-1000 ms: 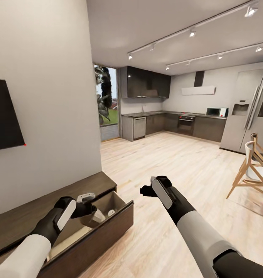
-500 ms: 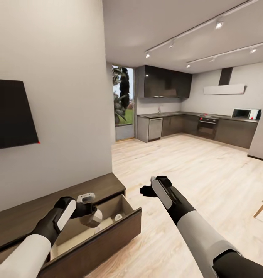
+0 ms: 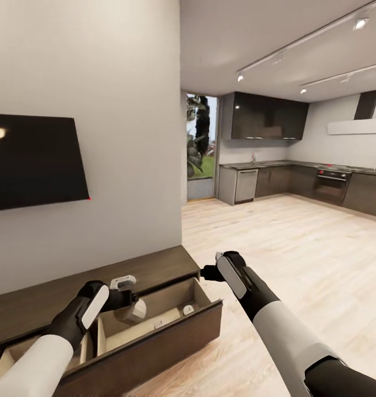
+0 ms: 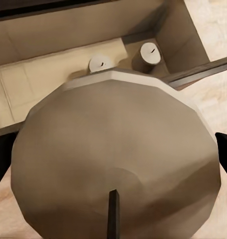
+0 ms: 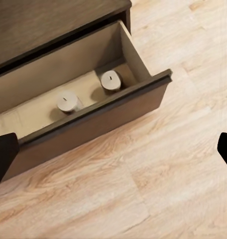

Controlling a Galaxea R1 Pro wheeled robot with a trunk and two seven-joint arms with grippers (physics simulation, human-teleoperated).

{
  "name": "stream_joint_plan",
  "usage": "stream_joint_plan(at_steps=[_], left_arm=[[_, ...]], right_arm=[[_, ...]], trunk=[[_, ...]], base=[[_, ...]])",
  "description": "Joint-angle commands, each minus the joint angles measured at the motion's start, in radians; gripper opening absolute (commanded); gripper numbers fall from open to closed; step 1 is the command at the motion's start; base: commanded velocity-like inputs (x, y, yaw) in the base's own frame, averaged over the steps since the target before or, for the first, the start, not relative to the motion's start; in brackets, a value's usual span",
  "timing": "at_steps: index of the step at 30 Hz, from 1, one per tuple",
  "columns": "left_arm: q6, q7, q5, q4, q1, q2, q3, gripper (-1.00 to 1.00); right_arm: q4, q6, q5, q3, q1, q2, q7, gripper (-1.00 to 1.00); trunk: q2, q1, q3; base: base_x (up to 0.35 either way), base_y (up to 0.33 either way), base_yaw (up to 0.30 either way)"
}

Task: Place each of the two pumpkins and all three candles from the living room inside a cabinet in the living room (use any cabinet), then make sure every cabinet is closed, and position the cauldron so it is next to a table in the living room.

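My left gripper is shut on a tan candle and holds it over the open drawer of the dark-brown cabinet. In the left wrist view the held candle looms large with its dark wick, dark fingers at its sides. Two more candles stand on the drawer's light tan floor near its right end; both of these candles show in the head view. My right gripper hangs open and empty above the floor, just off the drawer's right corner. No pumpkins, table or cauldron in view.
A black TV hangs on the white wall above the cabinet. A second tan compartment shows left of the open drawer. Light wood floor stretches right toward a dark kitchen and a glass door.
The camera has turned left, so the wall, TV and cabinet slid right in view and more of the drawer shows. Both arms keep their pose, candle still held.
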State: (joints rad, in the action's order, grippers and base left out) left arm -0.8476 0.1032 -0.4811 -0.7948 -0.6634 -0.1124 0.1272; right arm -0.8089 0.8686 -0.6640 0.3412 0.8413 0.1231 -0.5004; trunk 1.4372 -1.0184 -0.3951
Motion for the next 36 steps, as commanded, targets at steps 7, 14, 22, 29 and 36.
stream_joint_plan(at_steps=[7,14,22,29,36], left_arm=[[-0.002,0.010,-0.011,-0.001,-0.001,-0.001,0.005,-1.00],[-0.002,0.011,-0.011,-0.001,-0.001,-0.001,0.005,-1.00],[-0.002,0.010,-0.012,-0.001,-0.001,-0.001,0.005,-1.00],[-0.002,0.010,-0.013,-0.001,-0.001,-0.001,0.004,-1.00],[-0.002,0.011,-0.012,-0.001,-0.001,-0.001,0.005,-1.00]], right_arm=[[-0.001,0.001,-0.011,0.002,0.001,0.000,-0.010,1.00],[-0.001,0.001,-0.010,0.002,0.001,0.000,-0.010,1.00],[-0.001,0.000,-0.011,0.002,0.001,0.000,-0.010,1.00],[0.000,0.000,-0.010,0.002,0.001,0.000,-0.011,1.00],[0.000,-0.002,-0.011,0.002,0.001,0.000,-0.011,1.00]], trunk=[[0.001,0.000,-0.001],[0.001,0.000,-0.001],[0.001,0.000,-0.001],[0.001,0.000,-0.001],[0.001,0.000,-0.001]], base=[[0.000,-0.169,0.291],[0.000,-0.276,0.291],[0.000,-0.167,0.292],[0.000,-0.009,0.292],[0.062,-0.113,0.292]])
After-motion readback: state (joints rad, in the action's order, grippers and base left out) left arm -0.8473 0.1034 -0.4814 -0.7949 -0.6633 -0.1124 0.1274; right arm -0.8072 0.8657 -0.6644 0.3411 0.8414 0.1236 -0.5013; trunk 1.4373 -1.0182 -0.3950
